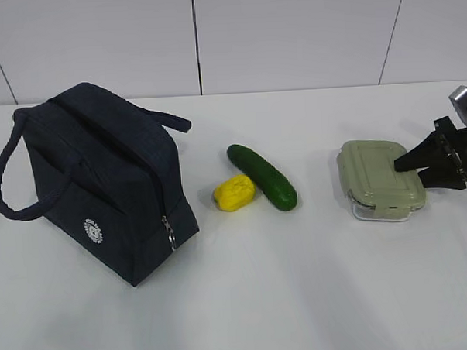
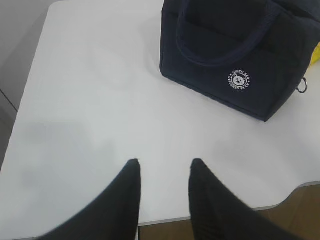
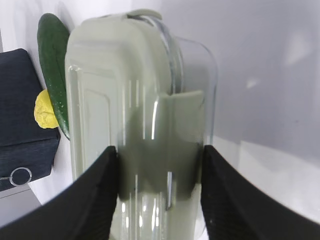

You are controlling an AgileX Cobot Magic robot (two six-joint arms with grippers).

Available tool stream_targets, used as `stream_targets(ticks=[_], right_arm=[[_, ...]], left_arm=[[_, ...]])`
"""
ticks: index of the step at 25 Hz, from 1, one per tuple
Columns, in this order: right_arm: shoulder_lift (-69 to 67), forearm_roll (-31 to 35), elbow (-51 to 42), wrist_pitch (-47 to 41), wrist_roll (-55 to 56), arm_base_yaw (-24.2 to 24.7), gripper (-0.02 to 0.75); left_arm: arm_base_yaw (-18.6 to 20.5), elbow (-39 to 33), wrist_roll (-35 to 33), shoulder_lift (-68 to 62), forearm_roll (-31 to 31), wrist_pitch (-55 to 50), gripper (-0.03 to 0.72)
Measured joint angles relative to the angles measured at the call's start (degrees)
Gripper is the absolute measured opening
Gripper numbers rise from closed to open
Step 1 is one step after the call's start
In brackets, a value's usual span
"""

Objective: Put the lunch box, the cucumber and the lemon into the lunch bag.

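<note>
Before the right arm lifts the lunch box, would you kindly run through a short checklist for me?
1. Right claw straddles the lunch box: ok, a finger on each side in the right wrist view.
2. Firm grip on the glass: cannot tell.
3. Lunch bag open to receive it: not ok, the zipper pull hangs at the end and the top looks closed.
4. Left claw clear of the bag: ok, open over bare table.
5. Cucumber and lemon out of the way: ok, lying between box and bag.
</note>
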State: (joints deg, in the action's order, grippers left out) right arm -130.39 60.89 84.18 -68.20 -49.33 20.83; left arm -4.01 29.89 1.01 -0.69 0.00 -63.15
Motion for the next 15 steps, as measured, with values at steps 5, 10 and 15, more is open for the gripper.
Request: stream_targets(ticks=[5, 10, 15], right_arm=[[1.1, -0.9, 0.0, 1.4, 0.5, 0.0, 0.372], [1.5, -1.0, 0.0, 1.7, 1.5, 0.0, 0.372], [2.5, 0.0, -0.1, 2.0, 1.8, -0.1, 0.372]], left_arm=[[0.0, 0.0, 0.0, 0.0, 0.0, 0.0, 0.236], [0.0, 0.0, 0.0, 0.0, 0.0, 0.0, 0.237], [0.0, 0.0, 0.0, 0.0, 0.0, 0.0, 0.237]])
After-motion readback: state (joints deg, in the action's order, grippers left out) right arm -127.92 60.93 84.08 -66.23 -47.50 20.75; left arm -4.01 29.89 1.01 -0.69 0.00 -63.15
